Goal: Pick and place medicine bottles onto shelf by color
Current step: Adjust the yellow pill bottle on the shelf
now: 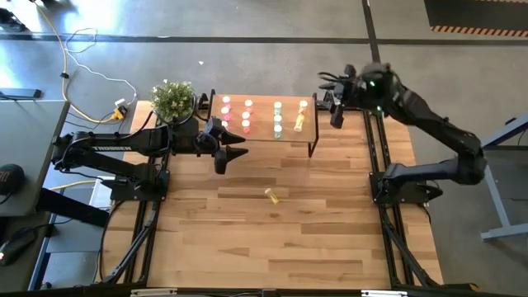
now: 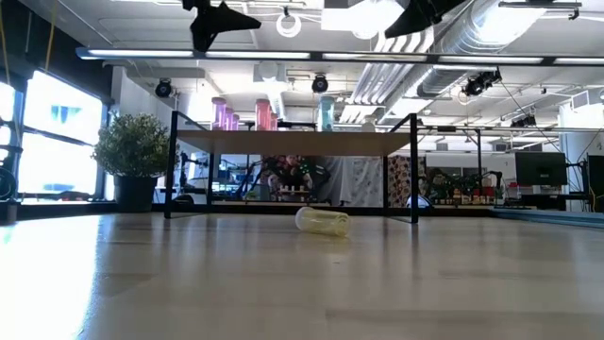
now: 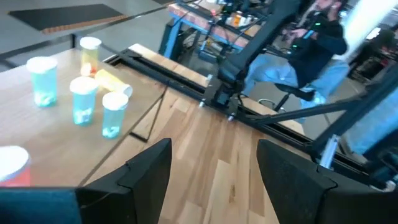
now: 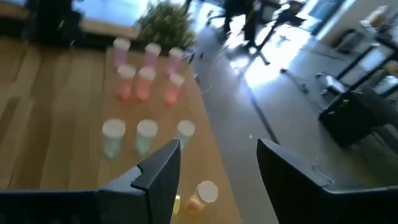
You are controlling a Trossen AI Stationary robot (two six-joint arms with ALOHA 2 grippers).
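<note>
We see one yellow bottle (image 1: 272, 195) lying sideways on the tabletop (image 1: 313, 231), long axis diagonal; both the left gripper (image 1: 233, 148) and the right gripper (image 1: 336, 110) hang half open, empty.

red bottle (image 3: 11, 167) cut off at left wrist view's edge, yellow bottle (image 4: 200, 196) on shelf (image 1: 262, 132) partly hidden behind right gripper's finger (image 4: 158, 177), both grippers cropped at low view's top, bottle labels too small to read
</note>
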